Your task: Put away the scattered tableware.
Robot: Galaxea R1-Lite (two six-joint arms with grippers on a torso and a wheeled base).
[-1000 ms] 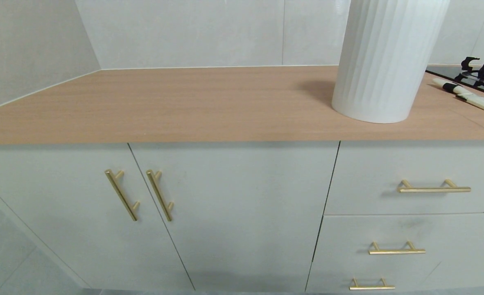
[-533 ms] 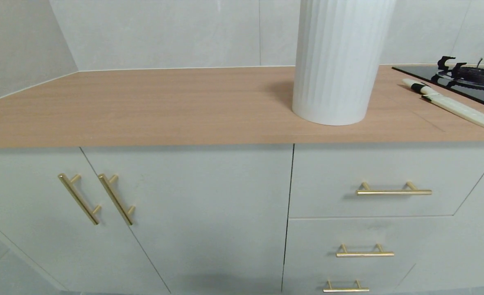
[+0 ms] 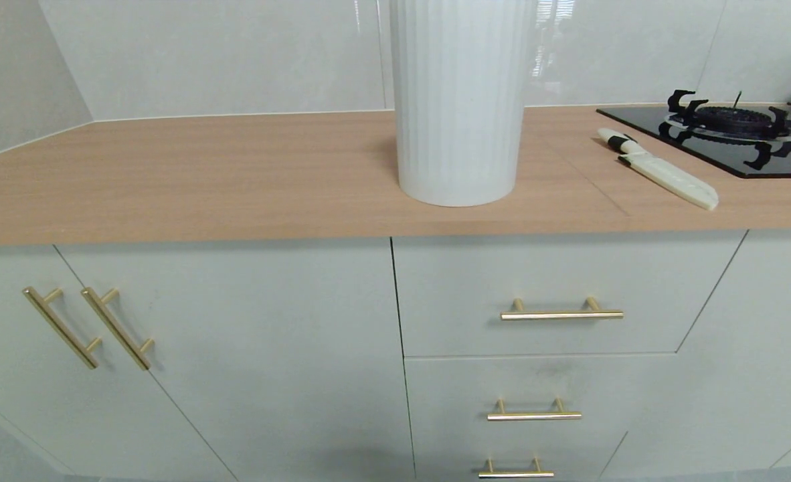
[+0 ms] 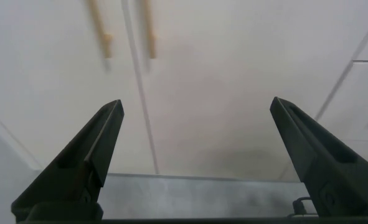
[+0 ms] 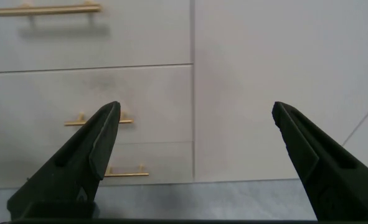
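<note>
Wood counter [image 3: 168,174] w/ white ribbed holder [image 3: 459,100], knife [image 3: 660,171]; left hand [image 4: 195,102] & right hand [image 5: 196,106] both wide apart.

Head camera overlooks countertop [image 3: 235,181]; both wrist cameras closely face shared cabinet fronts [image 3: 268,335].

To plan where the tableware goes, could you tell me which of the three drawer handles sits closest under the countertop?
The top drawer handle, below the white ribbed container; the middle handle and bottom handle sit lower.
</note>
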